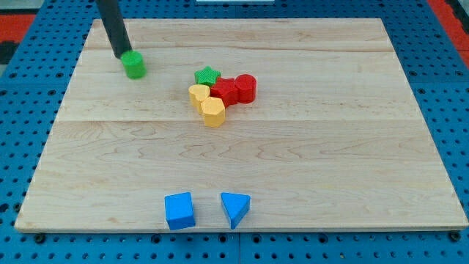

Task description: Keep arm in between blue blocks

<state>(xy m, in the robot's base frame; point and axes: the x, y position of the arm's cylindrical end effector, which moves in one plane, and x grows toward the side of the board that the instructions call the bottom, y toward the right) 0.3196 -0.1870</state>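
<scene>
Two blue blocks sit near the view's bottom edge of the wooden board (330, 169): a blue cube (179, 210) on the left and a blue triangular block (234, 208) on the right, with a small gap between them. My tip (120, 56) is far from them, at the view's top left, touching the left side of a green cylinder (134, 65). The dark rod rises from there out of the view's top.
A cluster sits in the upper middle: a green star (207, 75), a red star-like block (226, 90), a red cylinder (245, 87), a yellow heart-like block (198, 95) and a yellow hexagonal block (213, 112). Blue pegboard surrounds the board.
</scene>
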